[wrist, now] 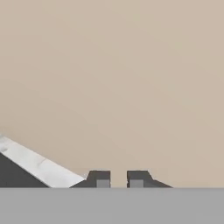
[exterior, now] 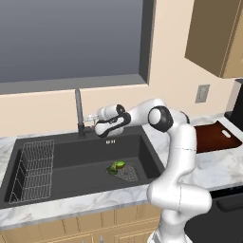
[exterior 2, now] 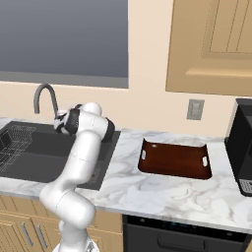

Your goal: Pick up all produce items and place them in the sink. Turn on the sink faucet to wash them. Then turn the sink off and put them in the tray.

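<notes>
Marble counter [exterior: 216, 168] (glossy, veined) rims matte black sink [exterior: 147, 152].

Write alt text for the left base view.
A white robot arm reaches over a black sink, its claw slightly open and empty beside the base of the faucet. Green produce lies on the mesh drain, a wire rack sits at the sink's left end, and a reddish-brown tray rests on the counter to the right.
</notes>
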{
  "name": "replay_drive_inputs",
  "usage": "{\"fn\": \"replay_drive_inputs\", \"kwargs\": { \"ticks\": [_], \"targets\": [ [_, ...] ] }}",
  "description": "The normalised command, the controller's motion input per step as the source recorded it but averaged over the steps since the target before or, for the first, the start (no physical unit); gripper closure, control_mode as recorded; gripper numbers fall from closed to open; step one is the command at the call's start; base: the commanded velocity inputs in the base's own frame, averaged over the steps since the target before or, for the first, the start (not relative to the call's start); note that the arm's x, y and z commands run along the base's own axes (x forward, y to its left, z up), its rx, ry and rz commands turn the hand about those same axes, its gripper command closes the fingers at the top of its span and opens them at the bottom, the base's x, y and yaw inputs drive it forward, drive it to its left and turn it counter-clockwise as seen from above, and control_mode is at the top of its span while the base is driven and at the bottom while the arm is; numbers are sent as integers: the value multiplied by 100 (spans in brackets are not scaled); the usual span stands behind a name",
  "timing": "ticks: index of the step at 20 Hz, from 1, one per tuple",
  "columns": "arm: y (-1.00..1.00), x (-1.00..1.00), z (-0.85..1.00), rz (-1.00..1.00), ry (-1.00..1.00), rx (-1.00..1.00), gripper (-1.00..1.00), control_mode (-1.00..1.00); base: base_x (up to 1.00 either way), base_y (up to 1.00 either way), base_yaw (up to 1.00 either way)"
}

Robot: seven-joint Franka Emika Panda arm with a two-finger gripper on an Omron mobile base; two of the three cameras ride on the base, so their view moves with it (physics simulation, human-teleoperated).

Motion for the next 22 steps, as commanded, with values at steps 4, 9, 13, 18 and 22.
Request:
{"fn": "replay_drive_inputs", "kwargs": {
  "ticks": [4, 9, 13, 18, 22],
  "targets": [
    [0, -4, 0, 0, -1, 0, -100, -100, 0, 0, 0],
    [-1, -2, 12, 0, -3, 0, -100, -100, 0, 0, 0],
    [-3, -1, 31, 0, 0, 0, -100, -100, 0, 0, 0],
    [-1, -4, 47, -5, 0, -1, -100, -100, 0, 0, 0],
    [-9, -21, 39, -7, 0, 0, -100, -100, 0, 0, 0]
  ]
}}
